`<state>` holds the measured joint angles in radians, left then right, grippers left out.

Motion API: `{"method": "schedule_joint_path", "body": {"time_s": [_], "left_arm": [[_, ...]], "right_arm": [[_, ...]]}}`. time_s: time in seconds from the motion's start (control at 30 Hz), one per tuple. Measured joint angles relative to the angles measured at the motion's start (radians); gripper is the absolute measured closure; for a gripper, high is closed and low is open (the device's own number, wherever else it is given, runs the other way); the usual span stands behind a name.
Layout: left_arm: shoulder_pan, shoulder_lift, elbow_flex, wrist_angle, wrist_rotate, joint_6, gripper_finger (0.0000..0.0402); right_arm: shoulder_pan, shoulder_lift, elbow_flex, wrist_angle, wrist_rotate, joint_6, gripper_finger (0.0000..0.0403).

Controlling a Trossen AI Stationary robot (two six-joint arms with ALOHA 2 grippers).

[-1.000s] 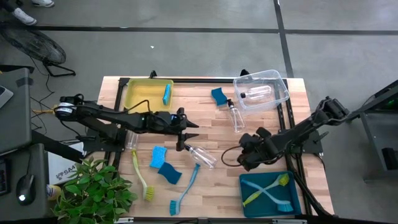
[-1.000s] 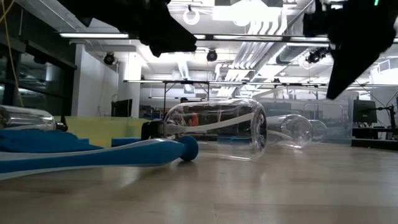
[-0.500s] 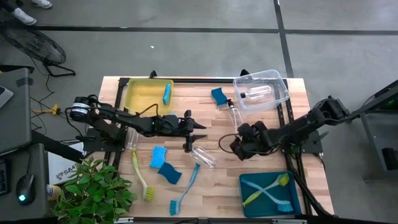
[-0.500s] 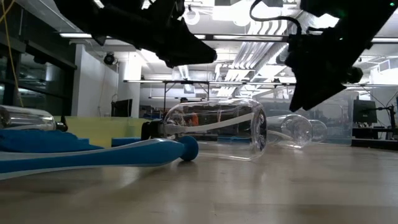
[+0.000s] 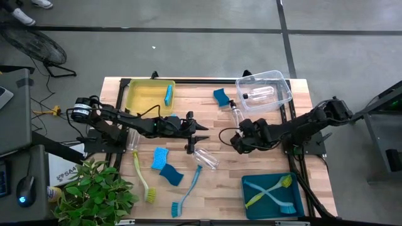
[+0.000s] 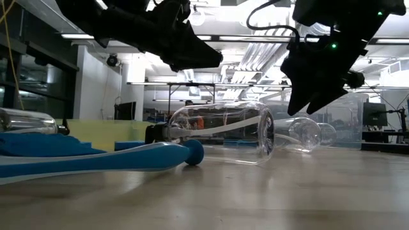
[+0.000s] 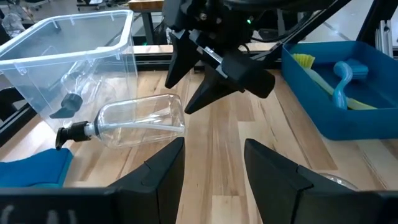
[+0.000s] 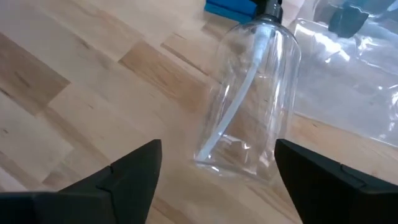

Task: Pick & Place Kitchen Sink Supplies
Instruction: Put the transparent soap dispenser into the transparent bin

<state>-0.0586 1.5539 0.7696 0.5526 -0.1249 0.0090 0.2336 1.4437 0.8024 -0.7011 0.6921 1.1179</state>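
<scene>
A clear bottle with a black top [image 5: 237, 118] lies on its side beside the clear bin [image 5: 279, 81]. My right gripper [image 5: 233, 142] hovers open just short of the base of that clear bottle [image 8: 249, 106], one finger to each side and neither touching. A second clear bottle [image 5: 206, 157] lies on its side at mid-table. My left gripper [image 5: 200, 135] hangs open above the cap end of this second clear bottle [image 6: 220, 131], with nothing between its fingers [image 7: 163, 174]. Blue sponges [image 5: 164, 166] and two long brushes [image 5: 185, 191] lie at the near left.
The yellow bin [image 5: 135, 94] at the far left holds a blue sponge. A teal bin [image 5: 251, 185] at the near right holds brushes. The clear bin holds another bottle [image 5: 257, 95]. One blue sponge [image 5: 221, 96] lies left of the clear bin. A plant [image 5: 94, 194] stands off the near left corner.
My right gripper has swung toward the table's left and far edge, away from the teal bin and up to the bottle beside the clear bin, rolling and sinking a little as it went. My left gripper reached slightly rightward and down over the mid-table bottle, then held still.
</scene>
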Motion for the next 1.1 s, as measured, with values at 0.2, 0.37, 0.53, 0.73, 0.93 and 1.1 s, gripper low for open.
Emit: {"method": "schedule_joint_path", "body": {"time_s": [0.2, 0.37, 0.53, 0.73, 0.93, 1.1], "left_arm": [[0.0, 0.0, 0.0, -0.002, 0.001, -0.013, 0.0238], [0.0, 0.0, 0.0, -0.012, 0.002, -0.013, 0.0238], [0.0, 0.0, 0.0, -0.042, 0.002, -0.013, 0.0238], [0.0, 0.0, 0.001, -0.059, 0.003, -0.013, 0.0238], [0.0, 0.0, 0.001, -0.057, 0.011, -0.014, 0.0238], [0.0, 0.0, 0.001, -0.057, 0.011, -0.014, 0.0238]], "right_arm": [[-0.045, 0.0, 0.0, -0.005, -0.023, 0.002, 0.0072], [-0.088, 0.0, 0.0, -0.015, -0.066, 0.001, 0.0061], [-0.125, 0.0, 0.0, -0.005, -0.125, -0.018, 0.0059], [-0.136, 0.0, 0.0, 0.023, -0.151, -0.023, 0.0059], [-0.136, 0.0, 0.0, 0.021, -0.151, -0.024, 0.0059], [-0.136, 0.0, 0.0, 0.022, -0.138, -0.021, 0.0058]]}}
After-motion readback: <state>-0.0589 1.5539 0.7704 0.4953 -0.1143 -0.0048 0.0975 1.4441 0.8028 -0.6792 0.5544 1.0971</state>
